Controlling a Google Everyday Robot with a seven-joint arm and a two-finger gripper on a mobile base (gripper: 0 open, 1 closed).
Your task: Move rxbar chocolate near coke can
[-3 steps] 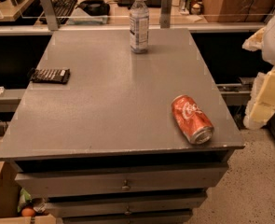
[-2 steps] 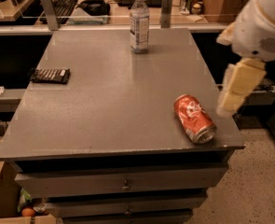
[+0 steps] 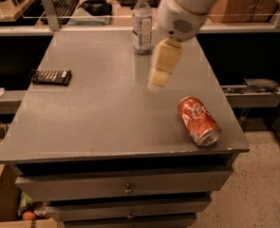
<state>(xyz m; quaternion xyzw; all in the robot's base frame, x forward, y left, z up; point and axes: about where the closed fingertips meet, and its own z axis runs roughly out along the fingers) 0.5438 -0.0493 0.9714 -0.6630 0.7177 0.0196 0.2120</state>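
Observation:
The rxbar chocolate [image 3: 51,77], a flat black bar with pale lettering, lies at the left edge of the grey table [image 3: 106,113]. The coke can [image 3: 199,120], red with white script, lies on its side near the table's front right corner. My gripper [image 3: 159,75] hangs above the middle of the table, right of the bar and up-left of the can, holding nothing.
A clear plastic water bottle [image 3: 142,23] stands at the table's back centre, just left of my arm [image 3: 187,8]. Drawers [image 3: 125,186] sit below the table front. A shelf with a keyboard [image 3: 66,4] runs behind.
My arm has swung from the right side of the table leftward to over its middle. The bar, can and bottle have not moved.

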